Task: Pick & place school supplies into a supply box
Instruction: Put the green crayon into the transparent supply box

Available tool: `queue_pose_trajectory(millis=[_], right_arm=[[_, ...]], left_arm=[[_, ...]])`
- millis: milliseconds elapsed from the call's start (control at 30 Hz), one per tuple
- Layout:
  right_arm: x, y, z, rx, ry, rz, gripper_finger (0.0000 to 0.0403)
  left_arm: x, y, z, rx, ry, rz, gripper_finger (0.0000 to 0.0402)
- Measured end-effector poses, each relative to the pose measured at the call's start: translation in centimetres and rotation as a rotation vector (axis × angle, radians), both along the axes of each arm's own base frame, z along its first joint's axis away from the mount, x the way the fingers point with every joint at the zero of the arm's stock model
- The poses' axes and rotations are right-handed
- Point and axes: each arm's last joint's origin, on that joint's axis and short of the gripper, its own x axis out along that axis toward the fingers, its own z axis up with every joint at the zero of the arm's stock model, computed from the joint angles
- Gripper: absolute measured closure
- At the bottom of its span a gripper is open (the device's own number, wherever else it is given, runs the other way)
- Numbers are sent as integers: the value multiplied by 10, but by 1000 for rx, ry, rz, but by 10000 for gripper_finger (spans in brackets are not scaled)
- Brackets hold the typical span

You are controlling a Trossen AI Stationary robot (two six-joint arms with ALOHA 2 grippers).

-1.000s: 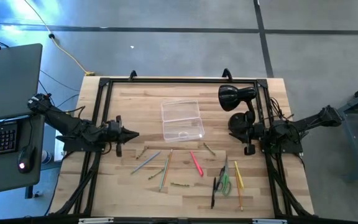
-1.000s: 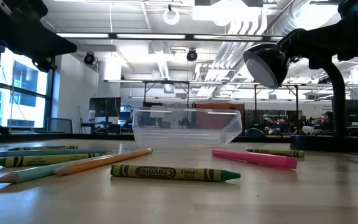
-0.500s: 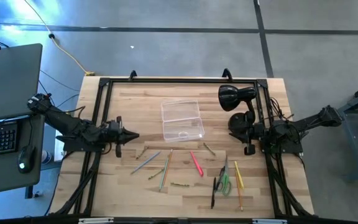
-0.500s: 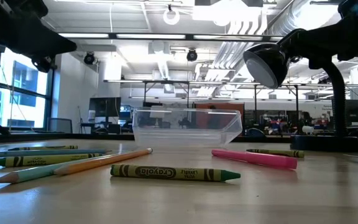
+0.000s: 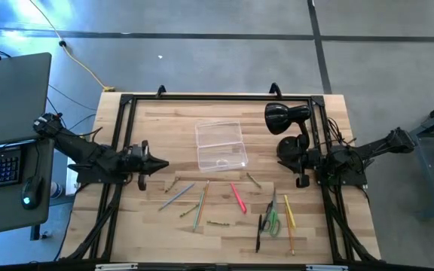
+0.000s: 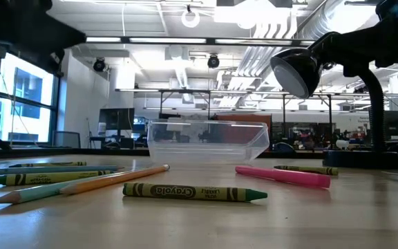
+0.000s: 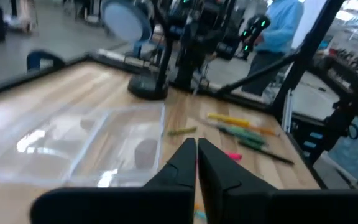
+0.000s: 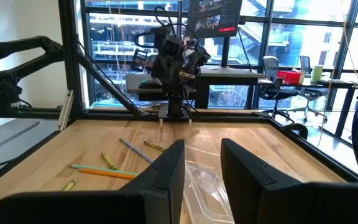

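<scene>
My left hand (image 5: 159,163) sits over the worktop's (image 5: 164,233) left edge, fingers (image 7: 185,163) nearly pressed together with a thin slit between them, holding nothing. Supply box (image 5: 221,145) lies just right of it, mid-worktop toward the far side. Pencils and crayons (image 5: 194,205) are scattered on the near side of the box; the pink one (image 5: 238,197) lies further right, then green-handled scissors (image 5: 272,218). Black desk lamp (image 5: 286,120) stands at far right. My right hand (image 5: 302,181) hovers beside the lamp base, fingers (image 8: 166,171) slightly apart, empty.
</scene>
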Motion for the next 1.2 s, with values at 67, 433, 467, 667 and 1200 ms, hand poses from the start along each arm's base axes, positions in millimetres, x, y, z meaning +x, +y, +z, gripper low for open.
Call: queue_pose_trajectory(millis=[67, 433, 467, 667, 1200], right_arm=[[0, 0, 0, 0, 0, 1, 320], [0, 0, 0, -1, -5, 18, 320], [0, 0, 2, -9, -15, 16, 320], [-4, 0, 21, -138, -217, 31, 320], [-13, 3, 40, -293, -458, 135, 320]], left_arm=[[0, 0, 4, 35, -30, -2, 326], [0, 1, 18, 78, -88, 20, 266], [0, 1, 21, 75, -94, 26, 267], [-1, 1, 31, 67, -109, 25, 277], [-2, 3, 32, 104, -81, 95, 284]])
